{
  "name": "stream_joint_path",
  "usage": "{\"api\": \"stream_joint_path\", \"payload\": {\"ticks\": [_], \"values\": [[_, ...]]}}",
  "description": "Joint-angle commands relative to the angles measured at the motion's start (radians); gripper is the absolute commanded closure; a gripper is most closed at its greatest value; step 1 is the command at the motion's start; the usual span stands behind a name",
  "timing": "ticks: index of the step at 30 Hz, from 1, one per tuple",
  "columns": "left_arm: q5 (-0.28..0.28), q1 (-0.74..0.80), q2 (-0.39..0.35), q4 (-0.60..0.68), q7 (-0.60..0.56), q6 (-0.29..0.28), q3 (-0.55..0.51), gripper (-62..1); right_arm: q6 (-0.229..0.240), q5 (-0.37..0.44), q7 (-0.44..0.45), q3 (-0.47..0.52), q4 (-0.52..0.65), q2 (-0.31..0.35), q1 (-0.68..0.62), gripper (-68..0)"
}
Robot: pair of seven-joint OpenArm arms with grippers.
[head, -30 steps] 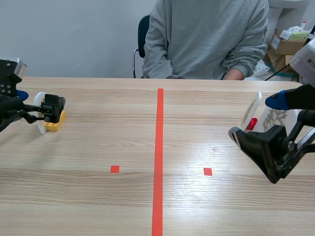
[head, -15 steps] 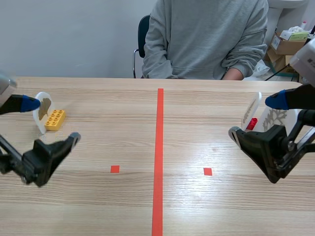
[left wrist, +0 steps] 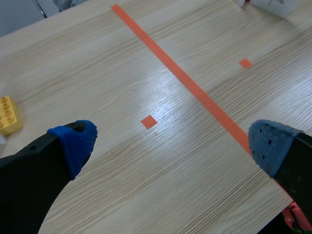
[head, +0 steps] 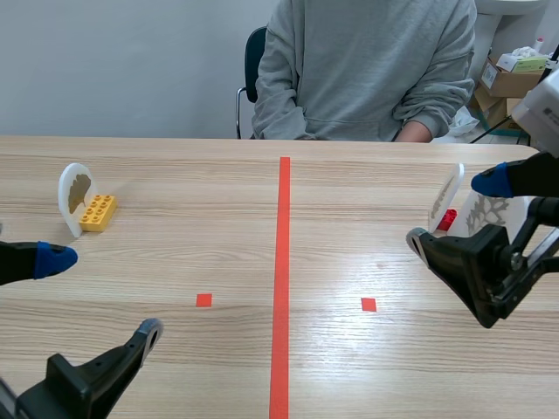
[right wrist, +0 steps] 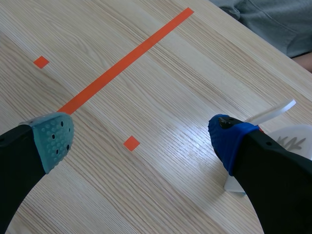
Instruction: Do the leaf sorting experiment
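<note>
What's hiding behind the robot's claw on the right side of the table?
Two upright white discs, one with a branching leaf print, and a small red brick beside them. The right gripper covers their lower parts, so how they stand cannot be seen.

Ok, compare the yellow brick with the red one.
The yellow brick lies left of the tape line in plain sight, studs up; the red brick lies right of it, only partly visible among white discs. The left gripper is well clear of the yellow brick; the right gripper is close by the red brick. Both sit beside a leaf disc.
</note>
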Motion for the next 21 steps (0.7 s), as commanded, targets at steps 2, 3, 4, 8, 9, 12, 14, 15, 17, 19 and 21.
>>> {"api": "stream_joint_path", "payload": {"ticks": [2, 3, 4, 8, 9, 12, 14, 15, 17, 19, 21], "values": [[-0.003, 0.013, 0.005, 0.056, -0.017, 0.000, -0.013, -62.3, -0.003, 0.011, 0.004, 0.001, 0.000, 0.006, 0.011, -56.4], [-0.003, 0.015, 0.005, 0.065, -0.014, 0.000, -0.013, -62.3, -0.003, 0.011, 0.003, 0.001, 0.000, 0.006, 0.011, -56.4], [-0.003, 0.015, 0.005, 0.069, -0.006, 0.000, -0.013, -62.3, -0.003, 0.011, 0.003, 0.001, 0.000, 0.006, 0.011, -56.4], [-0.003, 0.012, 0.005, 0.069, 0.005, 0.001, -0.019, -62.3, -0.003, 0.011, -0.003, 0.001, 0.000, 0.006, 0.011, -56.4], [-0.003, 0.012, 0.004, 0.069, 0.005, 0.004, -0.024, -62.3, -0.003, 0.011, -0.003, 0.001, 0.000, 0.006, 0.011, -56.4], [-0.002, 0.012, 0.004, 0.069, 0.006, 0.008, -0.037, -62.3, -0.003, 0.011, -0.003, 0.001, 0.000, 0.006, 0.011, -56.4], [0.005, 0.012, 0.004, 0.069, 0.006, 0.008, -0.040, -62.3, -0.003, 0.011, -0.003, 0.001, 0.000, 0.006, 0.011, -56.4], [0.005, 0.012, 0.004, 0.069, 0.006, 0.008, -0.040, -62.3, -0.003, 0.011, -0.003, 0.001, 0.000, 0.006, 0.011, -56.4], [0.008, 0.011, 0.004, 0.069, 0.006, 0.008, -0.040, -62.3, -0.003, 0.011, -0.003, 0.001, 0.000, 0.006, 0.011, -56.4], [0.008, 0.011, 0.004, 0.069, 0.006, 0.008, -0.040, -62.3, -0.003, 0.011, -0.003, 0.001, 0.000, 0.006, 0.011, -56.4], [0.008, 0.009, 0.004, 0.069, 0.006, 0.008, -0.040, -62.3, -0.003, 0.011, -0.003, 0.001, 0.000, 0.006, 0.011, -56.4]]}}
